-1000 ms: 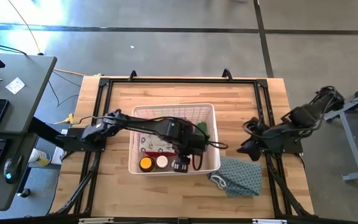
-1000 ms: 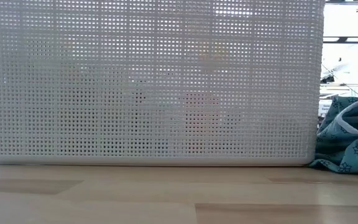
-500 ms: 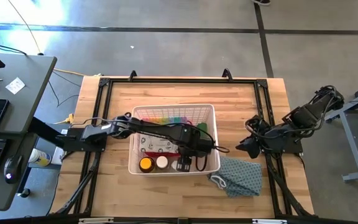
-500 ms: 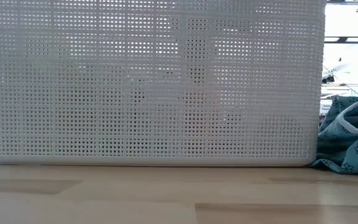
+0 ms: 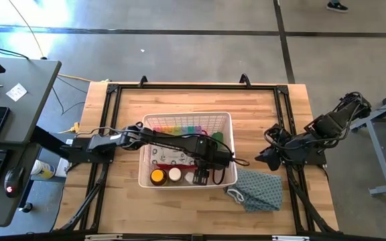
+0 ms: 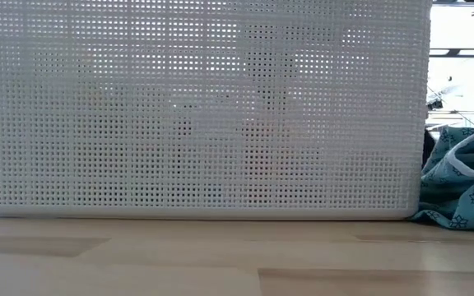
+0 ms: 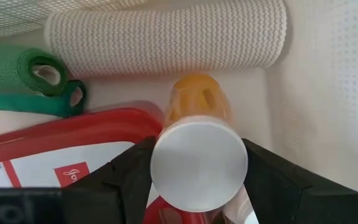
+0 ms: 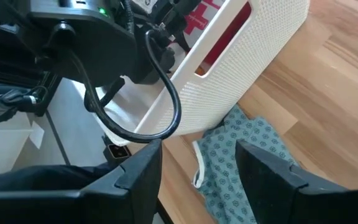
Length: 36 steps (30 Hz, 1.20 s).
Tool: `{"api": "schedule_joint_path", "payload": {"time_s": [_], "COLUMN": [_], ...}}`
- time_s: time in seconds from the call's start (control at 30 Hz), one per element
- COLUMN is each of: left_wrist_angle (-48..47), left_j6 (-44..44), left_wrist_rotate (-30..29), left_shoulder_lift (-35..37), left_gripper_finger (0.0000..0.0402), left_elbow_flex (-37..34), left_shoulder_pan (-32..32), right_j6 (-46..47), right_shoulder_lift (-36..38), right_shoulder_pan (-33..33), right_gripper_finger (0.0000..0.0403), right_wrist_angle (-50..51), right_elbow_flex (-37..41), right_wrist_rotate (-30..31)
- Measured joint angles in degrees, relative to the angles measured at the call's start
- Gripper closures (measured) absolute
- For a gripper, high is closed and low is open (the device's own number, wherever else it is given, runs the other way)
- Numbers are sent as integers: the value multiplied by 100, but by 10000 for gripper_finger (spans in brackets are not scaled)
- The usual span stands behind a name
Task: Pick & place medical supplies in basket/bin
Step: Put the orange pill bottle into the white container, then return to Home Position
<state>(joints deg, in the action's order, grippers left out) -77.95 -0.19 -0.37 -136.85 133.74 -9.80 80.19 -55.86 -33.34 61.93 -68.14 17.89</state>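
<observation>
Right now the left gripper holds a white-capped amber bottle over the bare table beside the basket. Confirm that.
Not quite. The left gripper does hold the bottle, but inside the basket, above the red case, as the left wrist and high views show.

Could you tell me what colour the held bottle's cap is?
White cap, clearest in the left wrist view.

Robotics lab: concrete floor (image 5: 179, 47), framed wooden table (image 5: 260, 107), computer desk (image 5: 12, 134).

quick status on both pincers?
Left pincer: closed on the amber bottle with a white cap, inside the basket.
Right pincer: open, empty, waiting beside the basket above the teal cloth.
</observation>
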Motion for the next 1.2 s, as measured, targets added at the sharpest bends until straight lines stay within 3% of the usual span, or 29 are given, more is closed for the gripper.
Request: {"api": "schedule_joint_path", "payload": {"time_s": [0.4, 0.97, 1.2], "left_wrist_angle": [64, -137, -237], "left_j6": [-31, -157, -179], "left_wrist_rotate": [92, 450, 369], "left_shoulder_lift": [-73, 37, 352], "left_gripper_finger": [151, 60, 59], "left_elbow_flex": [-25, 113, 83], "left_shoulder_pan": [6, 8, 15], "right_j6": [-202, -224, -223], "right_shoulder_lift": [0, -1, -1], "right_shoulder_pan": [-4, -4, -4], "right_gripper_finger": [208, 208, 208], "right_wrist_angle": [42, 23, -7], "right_elbow_flex": [0, 0, 0], "right_wrist_rotate": [-26, -44, -51]}}
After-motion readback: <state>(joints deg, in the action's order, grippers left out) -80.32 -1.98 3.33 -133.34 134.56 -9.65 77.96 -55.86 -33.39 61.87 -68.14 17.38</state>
